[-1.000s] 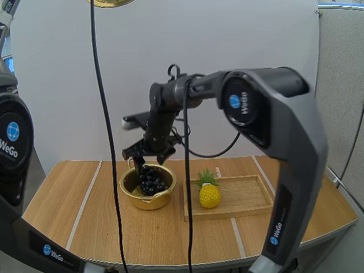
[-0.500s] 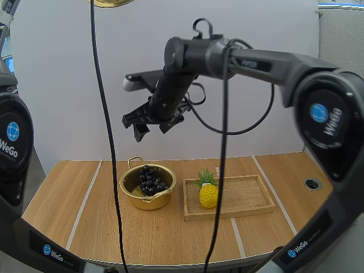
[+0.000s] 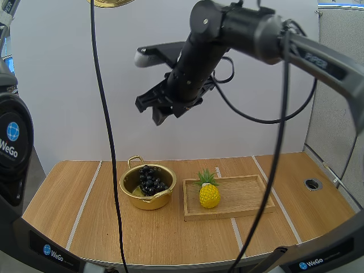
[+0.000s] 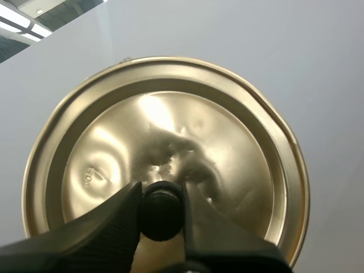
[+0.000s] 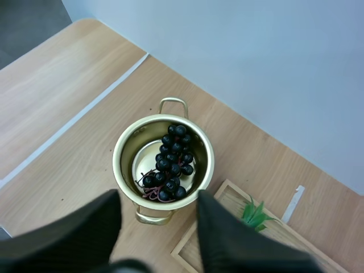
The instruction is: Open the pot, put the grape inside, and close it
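Now, my left gripper is squeezed tight on the little black knob of the lid, and it holds the gold lid up in the air. My right gripper has its two fingers wide apart with nothing between them. It hangs high over the pot.

The grapes lie inside the pot, a dark bunch resting on the bottom. The pot stands on the tabletop, just beside a wooden tray with a small pineapple on it. So I think only the closing is left.

I think the lid is thin, light and stiff. It looks shiny and smooth, so it could slip if I held it by its edge. The knob is the best place to hold, and that is where I have it. The grapes look soft and bumpy, and none seem to poke above the rim, so the lid should sit flat.

The lid has to land evenly on the round rim, or it will tip. The tray is close on one side of the pot, and two small handles stick out from the pot. The other side of the tabletop has lots of bare wood. My right arm is above the pot, so I would move it away first to make room.
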Controlling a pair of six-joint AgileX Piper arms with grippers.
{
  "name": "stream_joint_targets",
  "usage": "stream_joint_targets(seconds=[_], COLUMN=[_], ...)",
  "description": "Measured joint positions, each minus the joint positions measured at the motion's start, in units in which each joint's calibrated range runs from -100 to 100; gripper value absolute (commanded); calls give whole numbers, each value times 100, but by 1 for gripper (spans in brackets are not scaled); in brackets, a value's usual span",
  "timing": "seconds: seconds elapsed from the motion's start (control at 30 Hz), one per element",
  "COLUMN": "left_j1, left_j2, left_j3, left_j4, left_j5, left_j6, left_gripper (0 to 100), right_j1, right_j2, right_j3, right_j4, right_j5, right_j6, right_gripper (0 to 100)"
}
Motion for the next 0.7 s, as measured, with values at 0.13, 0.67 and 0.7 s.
stream_joint_targets(seconds=[0.13, 0.67, 0.7], left_j1=[0, 0, 0], left_j2=[0, 0, 0], left_j3=[0, 0, 0], left_j4=[0, 0, 0], left_j5=[0, 0, 0], left_j6=[0, 0, 0], left_gripper=[0, 0, 0], right_j1=[0, -278, -329], right_j2=[-513, -2316, -2446], right_j3=[53, 577, 719], right_j4=[-104, -254, -199], right_j5=[20, 53, 66], right_j6=[0, 285, 297], right_gripper=[0, 0, 0])
